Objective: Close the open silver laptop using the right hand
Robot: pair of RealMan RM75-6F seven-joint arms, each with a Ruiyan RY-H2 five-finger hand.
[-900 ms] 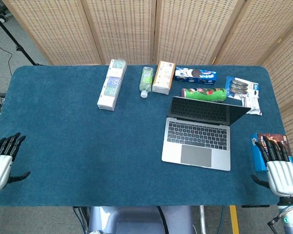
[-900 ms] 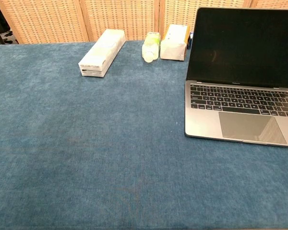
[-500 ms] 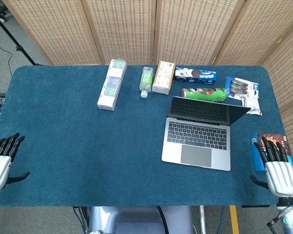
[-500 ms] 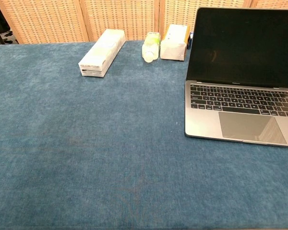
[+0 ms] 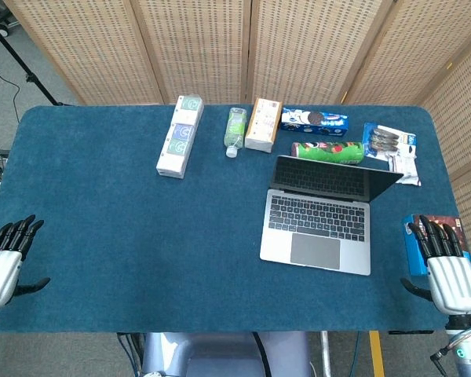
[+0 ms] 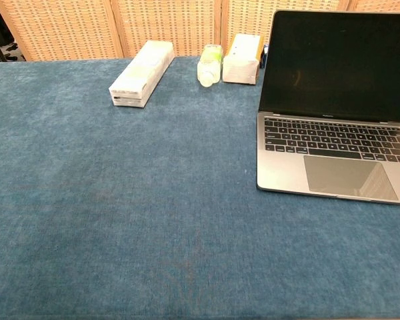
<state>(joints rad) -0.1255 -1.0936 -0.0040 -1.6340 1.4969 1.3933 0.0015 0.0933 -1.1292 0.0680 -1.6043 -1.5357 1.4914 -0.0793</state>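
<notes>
The silver laptop [image 5: 319,225] stands open on the right half of the blue table, its dark screen [image 6: 340,65] upright and facing me. My right hand [image 5: 446,267] hovers at the table's front right corner, right of the laptop and apart from it, fingers spread and holding nothing. Over at the front left corner my left hand [image 5: 5,263] is likewise spread and holds nothing. Neither hand shows in the chest view.
Behind the laptop lie a green snack tube [image 5: 327,150], a blue cookie pack [image 5: 315,119] and a blue-and-white packet [image 5: 392,145]. A white long box [image 5: 180,136], a bottle [image 5: 234,130] and a small carton [image 5: 263,123] stand along the back. A blue pack [image 5: 424,236] lies under the right hand.
The right hand has drifted slightly away from the front edge. The left hand and the laptop stay as they were.
</notes>
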